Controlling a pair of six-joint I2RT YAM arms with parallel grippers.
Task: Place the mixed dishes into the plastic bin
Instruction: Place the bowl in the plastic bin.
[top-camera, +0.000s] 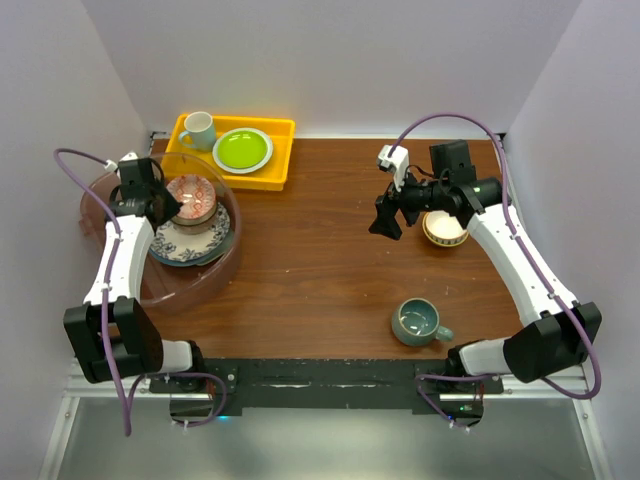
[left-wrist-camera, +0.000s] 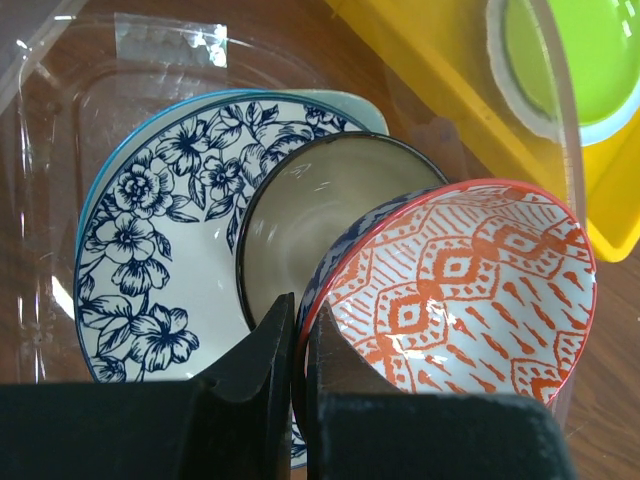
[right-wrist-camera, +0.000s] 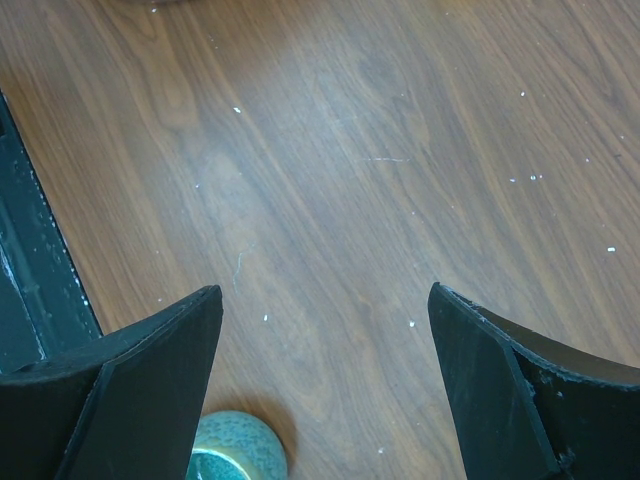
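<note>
**Left gripper clamps red-and-white bowl inside the bin**

The teal mug (top-camera: 415, 321) sits by the tabletop's near right edge. Farther in, the right gripper (right-wrist-camera: 325, 290) hangs with jaws spread wide over bare wood, the cream-tan bowl (top-camera: 445, 230) beneath its arm. At the left edge, the left gripper (left-wrist-camera: 298, 310) pinches the rim of the red-and-white bowl (left-wrist-camera: 460, 290), tilted inside the plastic bin (top-camera: 190, 285) over a blue floral plate (left-wrist-camera: 160, 250) and a dark-rimmed bowl (left-wrist-camera: 300, 220). Only the left wrist view shows a pale green corner (left-wrist-camera: 365, 108) underneath, probably the tray. The yellow tray (top-camera: 280, 150) lies just beyond the bin.

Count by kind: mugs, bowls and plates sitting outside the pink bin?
Mugs: 2, teal mug and light blue mug
Bowls: 1, cream bowl
Plates: 1, lime-green plate
Total: 4
</note>
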